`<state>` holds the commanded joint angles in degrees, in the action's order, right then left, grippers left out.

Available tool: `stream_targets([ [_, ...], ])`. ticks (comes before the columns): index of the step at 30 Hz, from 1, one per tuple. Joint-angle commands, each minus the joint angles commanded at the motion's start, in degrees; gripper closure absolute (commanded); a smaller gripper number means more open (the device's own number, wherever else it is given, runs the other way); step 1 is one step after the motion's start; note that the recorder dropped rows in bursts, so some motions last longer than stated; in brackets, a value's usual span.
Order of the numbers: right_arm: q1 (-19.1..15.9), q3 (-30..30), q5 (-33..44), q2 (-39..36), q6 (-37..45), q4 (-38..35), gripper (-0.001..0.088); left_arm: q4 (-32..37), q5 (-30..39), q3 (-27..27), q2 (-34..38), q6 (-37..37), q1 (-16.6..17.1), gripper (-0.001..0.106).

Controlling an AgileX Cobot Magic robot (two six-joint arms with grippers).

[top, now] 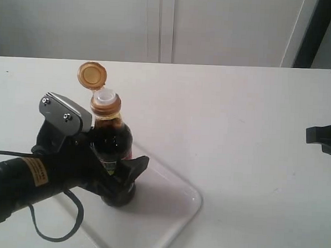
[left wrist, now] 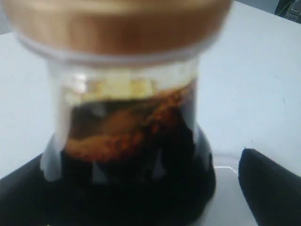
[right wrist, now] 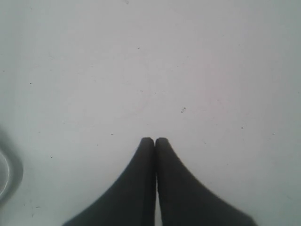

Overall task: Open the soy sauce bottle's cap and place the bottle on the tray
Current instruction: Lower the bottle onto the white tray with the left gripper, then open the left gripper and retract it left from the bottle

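the soy sauce bottle (top: 112,149) stands upright on the tray (top: 172,213), near the tray's left part as the exterior view shows it, and the left gripper (top: 115,174) is clamped around its lower body, fingers wrapped either side of the label. the cap (top: 92,75) is flipped open, tilted up and back on its hinge, with the white spout (top: 106,97) bare underneath. from the left wrist view the bottle (left wrist: 127,136) fills the frame, dark liquid up to the shoulder, so i'd judge it nearly full and fairly weighty for its size, bottom-heavy enough to stand steady once let go. the wall looks smooth and hard, likely slick under the pads, so the low grip across the widest part of the body reads as the right place to hold it; the neck is narrow and the open cap is a thin hinged flap, not something to squeeze or bump. with the spout uncovered any tilt could spill, so it wants to stay vertical. whether the base is fully seated on the tray or a touch above it, i cannot tell. the right gripper (right wrist: 155,140) hangs over the bare table (top: 254,123) well apart from the bottle, fingertips pressed together and holding nothing.
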<state>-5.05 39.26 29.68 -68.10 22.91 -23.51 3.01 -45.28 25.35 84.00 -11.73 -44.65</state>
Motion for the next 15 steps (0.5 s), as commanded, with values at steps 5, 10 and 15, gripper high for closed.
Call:
stream_targets([
  [5, 0.0, 0.0, 0.0, 0.0, 0.0, 0.0, 0.0868, 0.0, 7.0, 0.0, 0.0, 0.0, 0.0, 0.0],
  [10, 0.0, 0.0, 0.0, 0.0, 0.0, 0.0, 0.0868, 0.4, 12.6, 0.0, 0.0, 0.0, 0.0, 0.0],
  [15, 0.0, 0.0, 0.0, 0.0, 0.0, 0.0, 0.0868, 0.4, 18.4, 0.0, -1.7, -1.0, 0.0, 0.0],
])
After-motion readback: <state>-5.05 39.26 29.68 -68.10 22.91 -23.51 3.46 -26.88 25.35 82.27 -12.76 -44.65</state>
